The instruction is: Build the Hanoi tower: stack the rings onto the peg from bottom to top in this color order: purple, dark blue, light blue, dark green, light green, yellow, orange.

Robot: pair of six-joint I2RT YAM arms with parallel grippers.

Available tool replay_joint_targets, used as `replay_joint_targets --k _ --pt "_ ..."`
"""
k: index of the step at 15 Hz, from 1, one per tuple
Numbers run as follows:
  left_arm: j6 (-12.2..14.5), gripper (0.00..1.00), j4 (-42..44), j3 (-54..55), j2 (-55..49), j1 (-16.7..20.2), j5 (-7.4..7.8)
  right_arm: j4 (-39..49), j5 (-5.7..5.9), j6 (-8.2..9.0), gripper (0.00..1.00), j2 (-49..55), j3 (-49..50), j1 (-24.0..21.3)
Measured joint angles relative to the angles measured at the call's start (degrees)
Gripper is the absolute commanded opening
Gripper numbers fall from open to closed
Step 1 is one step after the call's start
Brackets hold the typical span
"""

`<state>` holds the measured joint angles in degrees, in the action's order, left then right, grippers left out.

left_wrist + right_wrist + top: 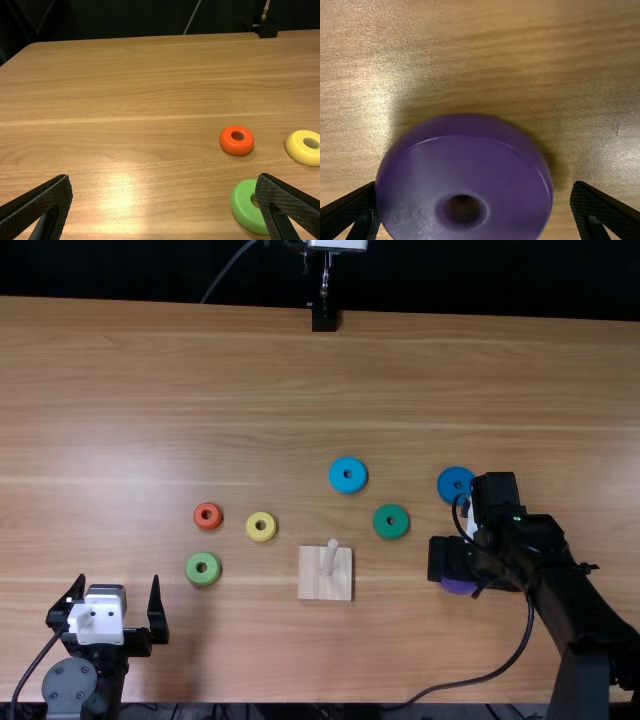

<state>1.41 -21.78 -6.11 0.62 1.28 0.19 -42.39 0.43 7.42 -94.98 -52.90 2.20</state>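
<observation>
Right gripper [455, 558]: I saw it right of the peg base [325, 587], opened wide around the purple ring [458, 586], with a gap at one side.
Left gripper [118, 585]: I had it left of the peg base, opened wide and empty.
Green ring [391, 521]: it lay just beyond the peg base, to the right.

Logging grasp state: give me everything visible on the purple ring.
The purple ring is a thick disc with a rounded edge and small round centre hole, one solid, smooth, glossy colour, perhaps painted wood or plastic. It appears to lie flat on the table, hole up, between the open jaws of the right gripper. One jaw stands clear; whether the other touches its rim, I can't tell. In the top view it's right of the peg base, partly hidden by the right arm.
</observation>
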Motion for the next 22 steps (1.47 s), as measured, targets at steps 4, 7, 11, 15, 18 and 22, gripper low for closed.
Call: replay_joint_targets --k 4,7,11,15,18,22 --pt "0.0 1.0 0.0 0.0 0.0 0.0 0.0 0.0 0.0 0.0 1.0 0.0 0.0 0.0" --pt "0.0 1.0 0.0 0.0 0.0 0.0 0.02 0.0 0.0 0.0 0.83 0.0 0.0 0.0" --pt "0.0 1.0 0.0 0.0 0.0 0.0 0.0 0.1 -0.02 0.07 0.43 0.0 0.1 0.0" --pt "0.0 1.0 0.0 0.0 0.0 0.0 0.0 4.7 -0.02 0.17 0.08 0.0 0.2 0.0" --pt "0.0 1.0 0.0 0.0 0.0 0.0 0.0 4.7 0.0 0.07 0.07 0.0 0.2 0.0" --pt "0.0 1.0 0.0 0.0 0.0 0.0 0.0 0.3 0.02 -0.09 0.06 3.6 -1.1 0.9"
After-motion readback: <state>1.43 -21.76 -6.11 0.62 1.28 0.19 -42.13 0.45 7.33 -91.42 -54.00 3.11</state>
